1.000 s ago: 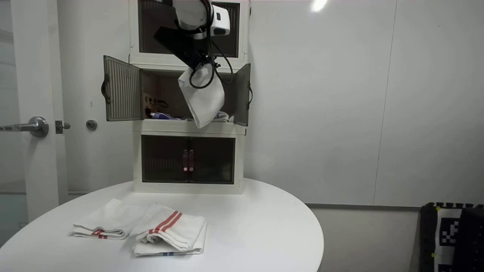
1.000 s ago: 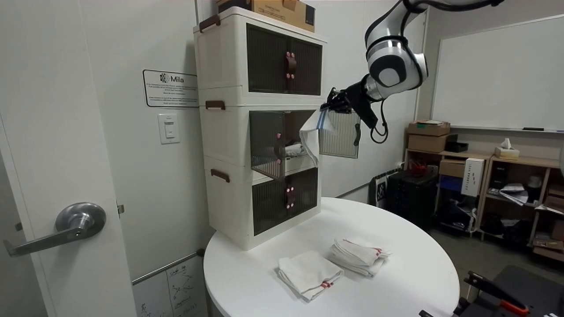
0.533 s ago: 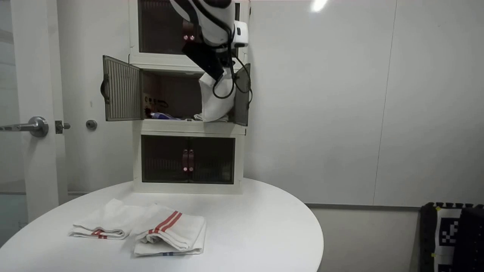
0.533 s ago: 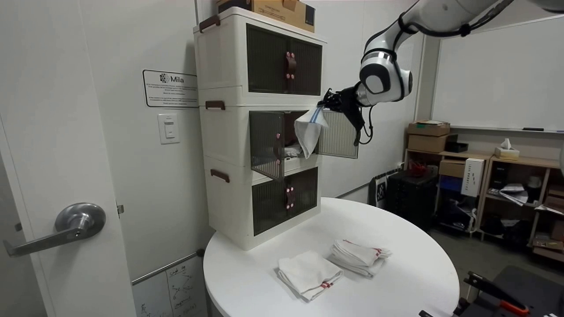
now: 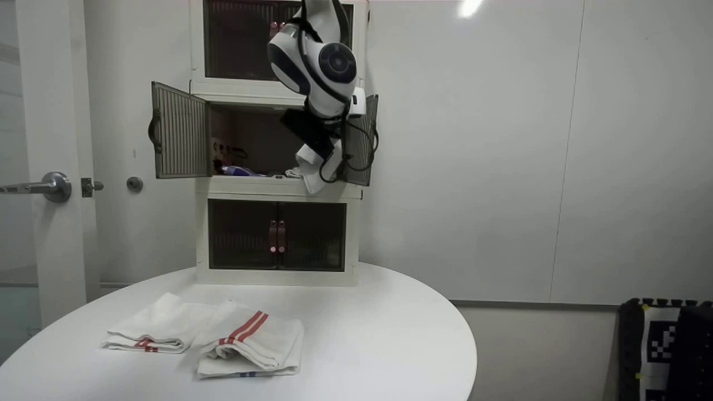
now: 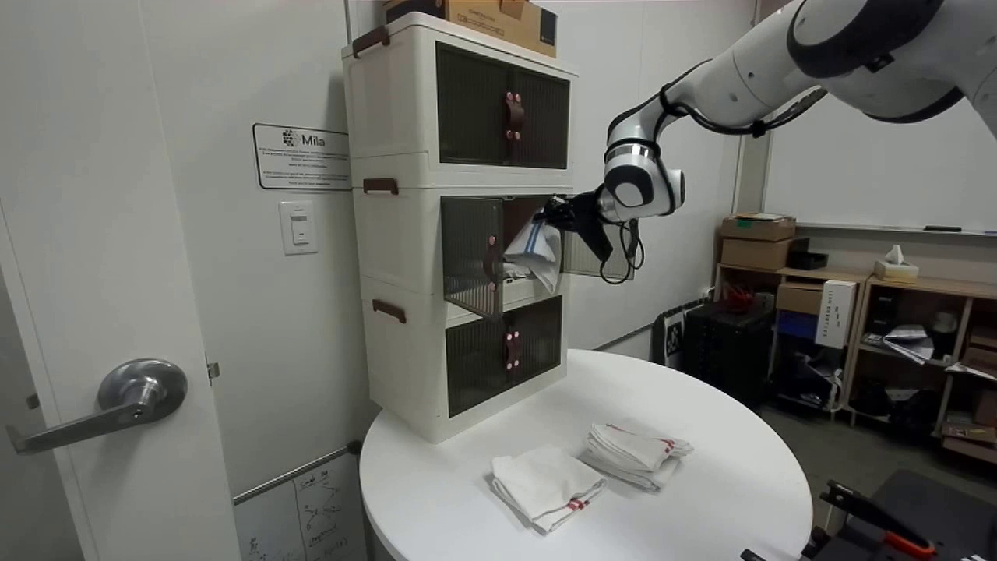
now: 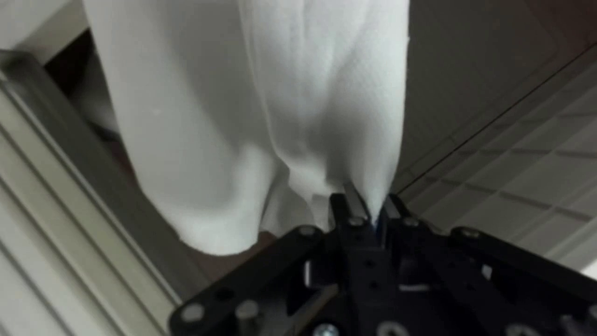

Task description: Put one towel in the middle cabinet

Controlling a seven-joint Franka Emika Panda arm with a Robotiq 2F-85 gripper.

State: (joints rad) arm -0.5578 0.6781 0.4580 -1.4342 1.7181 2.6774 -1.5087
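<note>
My gripper (image 7: pixel 371 211), pinching the towel (image 6: pixel 540 251), has come down to the open middle cabinet (image 6: pixel 397 241), so pushing it inside seems next.

**Towel (image 6: pixel 537 257) at the mouth of the middle cabinet (image 6: pixel 397 241)**

Held in the gripper (image 7: pixel 369 205), between both doors (image 5: pixel 181 131). Behind, lying inside that cabinet: a cloth (image 5: pixel 292 173). Above: top tier (image 6: pixel 385 93), box (image 6: pixel 498 23) on it. Below: bottom tier (image 6: pixel 401 358), on the table (image 5: pixel 390 334). Also there, in front, in both exterior views: lone towel (image 5: pixel 153 326) left, towel pile (image 5: pixel 250 340) right.
</note>
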